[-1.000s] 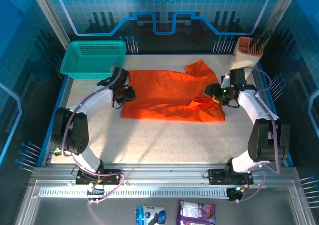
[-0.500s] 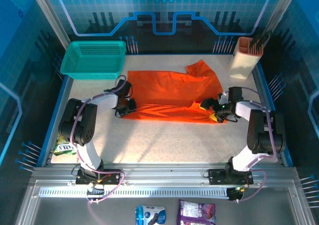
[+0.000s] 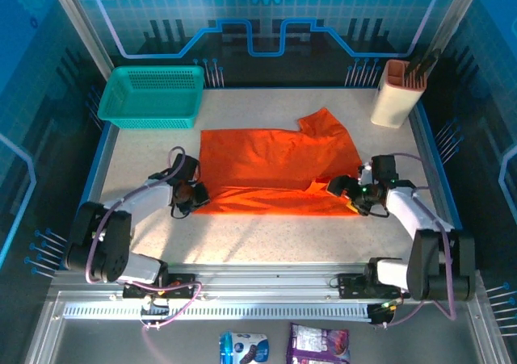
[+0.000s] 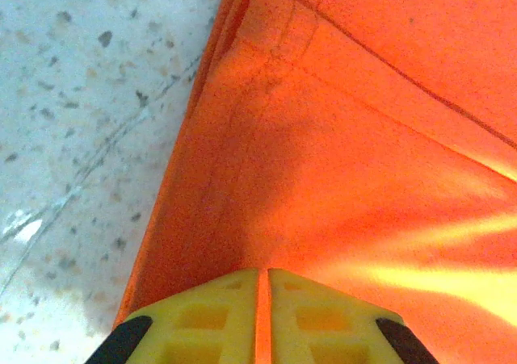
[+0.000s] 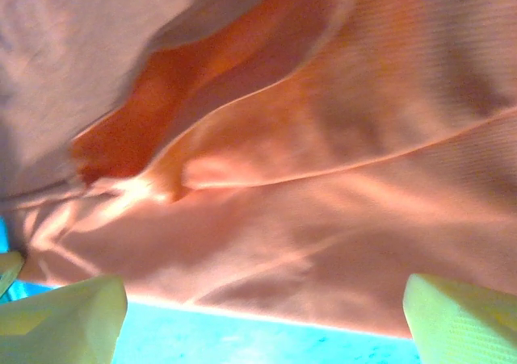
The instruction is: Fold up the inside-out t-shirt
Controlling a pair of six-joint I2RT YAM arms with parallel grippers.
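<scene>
- While the bare speckled table (image 3: pixel 266 239) between the arm bases and the cloth gives you free room, both grippers sit at the shirt's near edge, so start there.
- Your left gripper (image 3: pixel 192 196) is at the near-left corner with its jaws pressed together. The wrist view shows a sliver of orange between the yellow fingers (image 4: pixel 218 315), so it seems to pinch a thin layer of cloth, though the bite is too slim to be sure.
- Your right gripper (image 3: pixel 346 194) is at the near-right corner, jaws spread wide, with cloth ahead of them and nothing gripped.
- The inside-out t-shirt (image 3: pixel 275 162) lies flat mid-table with a crease along its near part, and one sleeve (image 3: pixel 327 128) pokes out at the far right.
- Judging by that crease, you are in the first lengthwise fold. Next, the right jaws need to leave their corner and move in over the shirt to the bunched cloth at the right, while the left stays at its corner.
- Farthest off, the teal mesh basket (image 3: pixel 153 120) and the beige holder (image 3: pixel 394 106) stand apart from the cloth. The room between them is open, but keep the carry short of both.
</scene>
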